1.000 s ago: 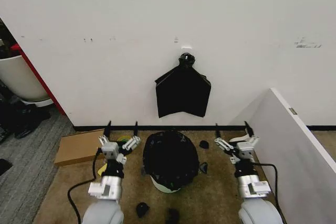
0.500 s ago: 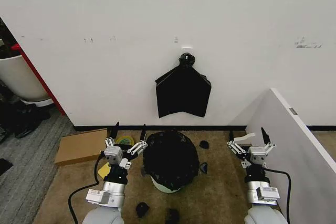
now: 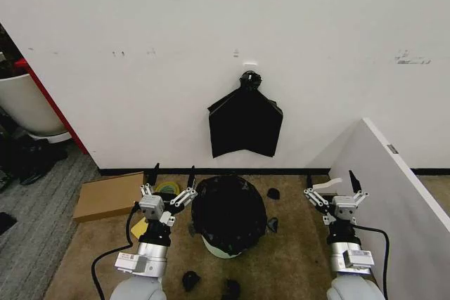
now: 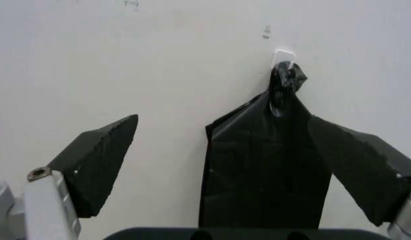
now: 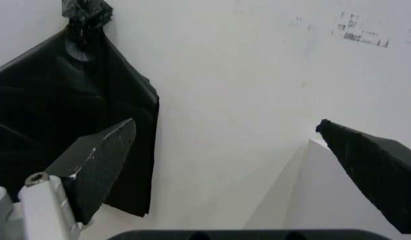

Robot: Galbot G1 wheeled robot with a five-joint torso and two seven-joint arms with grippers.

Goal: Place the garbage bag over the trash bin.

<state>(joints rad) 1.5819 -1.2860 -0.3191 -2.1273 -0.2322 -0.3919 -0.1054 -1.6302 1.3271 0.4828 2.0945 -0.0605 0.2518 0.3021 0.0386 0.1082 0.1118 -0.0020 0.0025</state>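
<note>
While you watched, little moved since half a second before.
Bag: garbage bag (image 3: 228, 212) covered the trash bin (image 3: 221, 249) on the floor.
Pincers: left pincer (image 3: 169, 182) and right pincer (image 3: 333, 185) hung released, flanking it.
Meaning: draping looked done.

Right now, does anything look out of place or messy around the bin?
Yes: small black lumps lie scattered on the floor around the trash bin, whose top the garbage bag already covers. Both open grippers, left and right, flank it empty.

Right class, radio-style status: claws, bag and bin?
Left claw open, beside the bin. Right claw open, off to the side. Garbage bag draped over trash bin. Nothing obstructing.
</note>
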